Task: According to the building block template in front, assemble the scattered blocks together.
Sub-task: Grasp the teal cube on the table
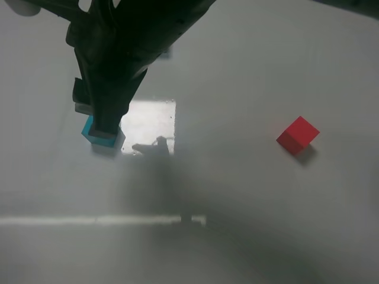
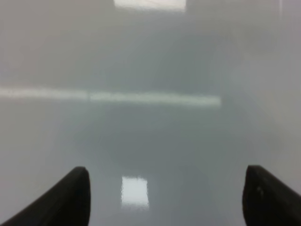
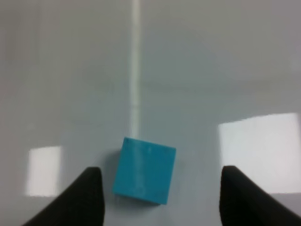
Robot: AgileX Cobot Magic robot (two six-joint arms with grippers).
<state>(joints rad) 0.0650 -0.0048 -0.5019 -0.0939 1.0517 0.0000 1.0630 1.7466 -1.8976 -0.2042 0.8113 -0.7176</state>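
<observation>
the teal cube (image 3: pixel 144 170) sits on the table (image 1: pixel 237 195) at the left of the high view. the right arm (image 1: pixel 118 59) has reached across the middle and hangs over it. in the right wrist view the right jaws are spread wide, one on each side of the cube and clear of it, so nothing is grasped. the left jaws are parted too, with only bare table between them. the red cube (image 1: pixel 298 135) lies well apart, on the right side. we cannot see the template in any view.

we judge the teal cube to be rigid, light and not fragile. its matte faces should give decent friction. its flat, parallel sides are the natural place to take hold: two opposite side faces, around mid-height. the cube sits slightly turned against the line of the jaws, so a small wrist twist would let the faces meet flat instead of catching on corners. we would leave free the face meant to meet the red cube.
</observation>
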